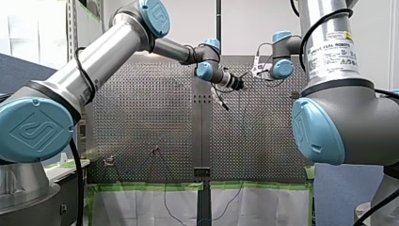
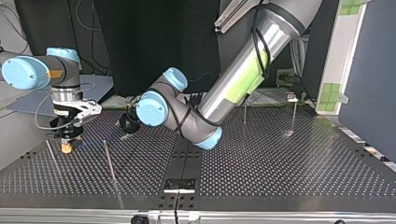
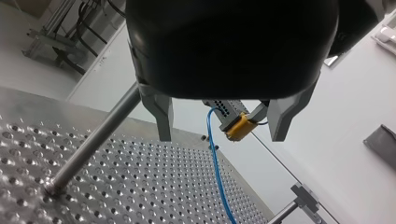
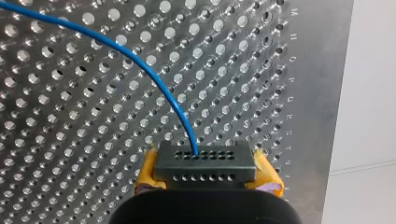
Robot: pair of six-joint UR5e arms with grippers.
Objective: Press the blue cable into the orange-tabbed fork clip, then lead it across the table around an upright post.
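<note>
My right gripper (image 4: 206, 179) is shut, its yellow pads (image 4: 147, 172) clamping a dark grey connector block (image 4: 205, 161) just above the perforated table (image 4: 70, 140). The blue cable (image 4: 140, 65) leaves the block and curves away over the holes. In the top view this gripper (image 2: 67, 147) hangs low at the left. My left gripper (image 3: 220, 138) is open, its metal fingers (image 3: 161, 116) wide apart with nothing between them. It points at the held connector (image 3: 236, 125) and the cable (image 3: 217, 163) from a short distance. I cannot make out an orange-tabbed clip.
An upright post (image 3: 93, 140) stands beside my left gripper. The top view shows two leaning posts (image 2: 109, 161) (image 2: 51, 156) near my right gripper and two more (image 2: 244, 113) (image 2: 294, 114) at its far right. Small fixtures (image 1: 109, 161) (image 1: 154, 150) sit near the front view's lower left.
</note>
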